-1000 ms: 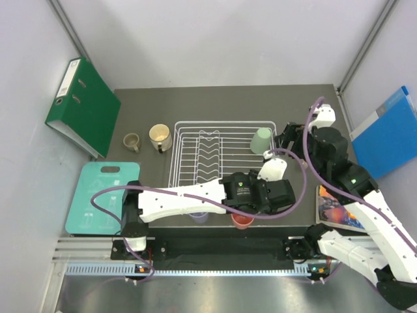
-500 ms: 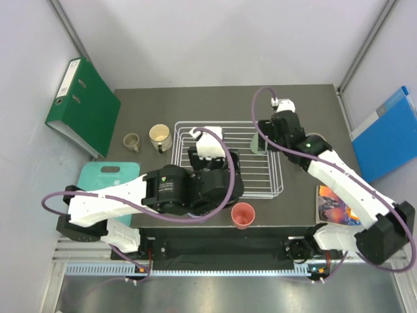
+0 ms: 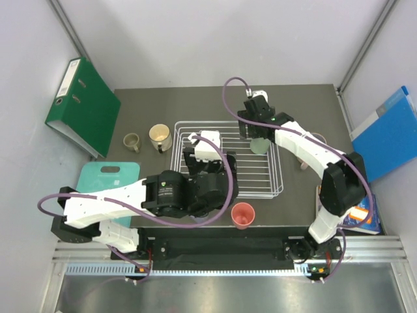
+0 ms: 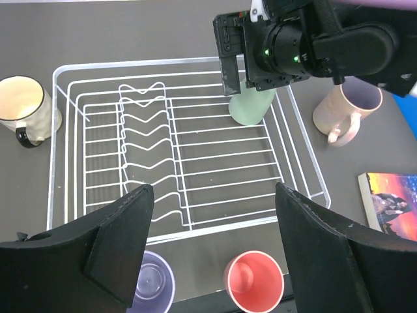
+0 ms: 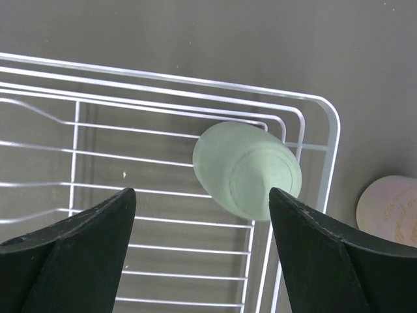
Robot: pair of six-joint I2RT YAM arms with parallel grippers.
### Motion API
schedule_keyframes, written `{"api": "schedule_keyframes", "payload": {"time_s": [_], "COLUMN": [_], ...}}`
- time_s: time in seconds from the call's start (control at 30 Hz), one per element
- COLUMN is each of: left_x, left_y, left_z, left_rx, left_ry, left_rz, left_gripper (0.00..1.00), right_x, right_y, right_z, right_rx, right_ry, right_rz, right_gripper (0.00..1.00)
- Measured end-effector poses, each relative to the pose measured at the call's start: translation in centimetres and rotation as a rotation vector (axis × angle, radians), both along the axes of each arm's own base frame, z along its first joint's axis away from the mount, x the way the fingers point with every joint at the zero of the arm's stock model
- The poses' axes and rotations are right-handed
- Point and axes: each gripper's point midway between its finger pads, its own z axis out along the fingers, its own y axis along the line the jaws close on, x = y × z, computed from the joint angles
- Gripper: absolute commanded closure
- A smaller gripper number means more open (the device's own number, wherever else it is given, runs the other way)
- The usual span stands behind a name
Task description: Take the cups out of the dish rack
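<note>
Wide open and empty, the right end effector (image 5: 202,195) hovers over the mint-green cup (image 5: 247,169) at the dish rack's (image 4: 195,163) two-o'clock corner; it likely needs to descend and close next.

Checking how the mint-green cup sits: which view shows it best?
Right wrist: the mint-green cup shows whole, base up, in the corner of the dish rack. Left wrist and top views show it partly behind the right arm.

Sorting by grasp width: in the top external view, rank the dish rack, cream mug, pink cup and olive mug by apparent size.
1. dish rack, by far the largest
2. cream mug and pink cup, about alike
3. olive mug, the smallest
</note>
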Motion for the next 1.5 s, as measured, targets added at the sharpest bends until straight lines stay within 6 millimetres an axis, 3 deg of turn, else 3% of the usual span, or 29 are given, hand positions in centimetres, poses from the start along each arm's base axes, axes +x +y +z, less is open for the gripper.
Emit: {"api": "schedule_keyframes", "payload": {"time_s": [0.27,0.57,0.83,0.93,0.97,1.03,1.07,1.1,1.3,1.4,1.47,1.5], "left_x": [0.2,0.8,1.1,1.2,1.2,1.3,1.3,1.4,1.6,1.9,2.2,2.6], "left_y": [1.6,1.4,1.2,1.1,1.0,0.8,0.7,0.5,-0.1,-0.2,-0.2,-0.3], "left_z": [0.9,0.5,0.4,0.2,0.1,-0.2,-0.4,-0.5,-1.1,-1.1,-1.2,-1.4], "left_rx": [-0.052,-0.051,-0.053,-0.053,-0.050,-0.043,-0.039,-0.034,-0.020,-0.027,-0.037,-0.051], "left_ry": [-0.009,-0.007,0.008,0.015,0.019,0.025,0.027,0.029,0.038,0.038,0.045,0.057], "left_rz": [0.006,0.002,-0.008,-0.011,-0.014,-0.015,-0.015,-0.016,-0.023,-0.019,-0.015,-0.009], "left_gripper": [0.19,0.18,0.18,0.18,0.18,0.18,0.18,0.18,0.18,0.17,0.12,0.01], "right_x": [1.6,2.2,1.9,1.8,1.8,2.1,2.2,2.3,2.1,0.8,-0.2,-0.7], "right_y": [-0.9,-1.7,-3.8,-3.6,-3.4,-3.1,-2.9,-2.7,-2.3,-2.3,-2.1,-2.0], "right_z": [-0.6,-0.6,-3.4,-4.3,-4.6,-4.8,-4.7,-4.7,-4.6,-3.9,-2.2,-0.8], "right_rx": [-0.018,-0.017,-0.019,-0.003,0.003,0.016,0.030,0.033,0.049,0.049,0.060,0.074], "right_ry": [0.001,-0.012,0.033,0.055,0.061,0.057,0.051,0.050,0.051,0.058,0.044,0.023], "right_rz": [-0.044,-0.069,-0.112,-0.102,-0.097,-0.096,-0.091,-0.086,-0.071,-0.059,-0.047,-0.040], "right_gripper": [0.16,0.16,0.19,0.37,0.55,0.76,0.94,0.99,1.00,1.00,1.00,1.00]}}
